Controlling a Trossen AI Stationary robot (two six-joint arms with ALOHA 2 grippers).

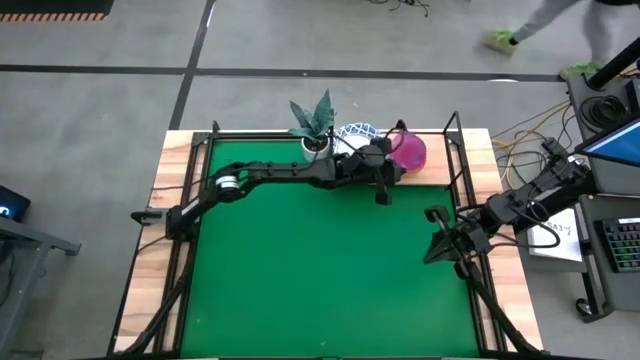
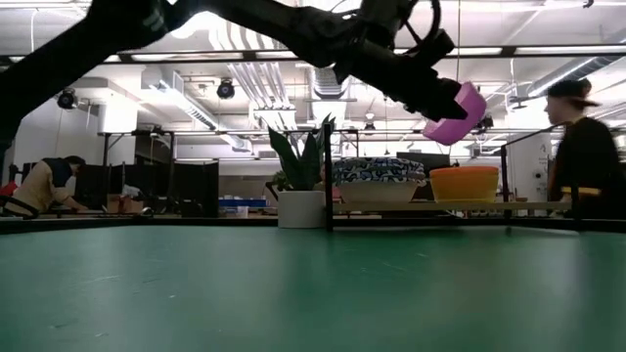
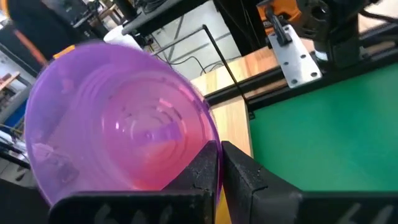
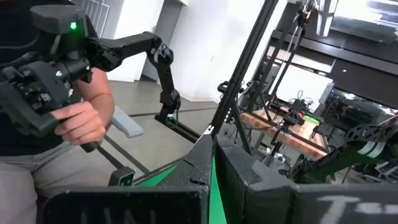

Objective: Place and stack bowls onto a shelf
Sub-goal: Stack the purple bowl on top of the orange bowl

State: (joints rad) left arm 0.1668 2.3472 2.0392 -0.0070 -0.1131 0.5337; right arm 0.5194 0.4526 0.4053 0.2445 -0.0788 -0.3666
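My left gripper (image 1: 385, 170) reaches over the green mat to the far side and is shut on a purple bowl (image 1: 410, 150), which hangs tilted in the air (image 2: 458, 117) above the shelf (image 2: 528, 205). On that pale board rest a stack of white bowls with blue patterned rims (image 2: 377, 178) and, to its right, a yellow-orange bowl (image 2: 464, 183) directly under the purple one. My right gripper (image 1: 440, 238) waits shut at the table's right edge with nothing between its fingers (image 4: 213, 165). My left gripper pinches the purple bowl's rim (image 3: 211, 140) between its two fingers, one finger on each face of the wall. The fingers come nearly level from the table's left, slanting a little down. The bowl is lifted clear and tipped on its side, above the yellow-orange bowl.
A small white pot with a spiky green plant (image 1: 316, 143) stands just left of the patterned bowls. Thin black frame posts (image 2: 329, 176) rise around the shelf and mat. A person (image 2: 587, 147) stands beyond the table's far right; another person's hand (image 4: 74, 121) grips a control handle.
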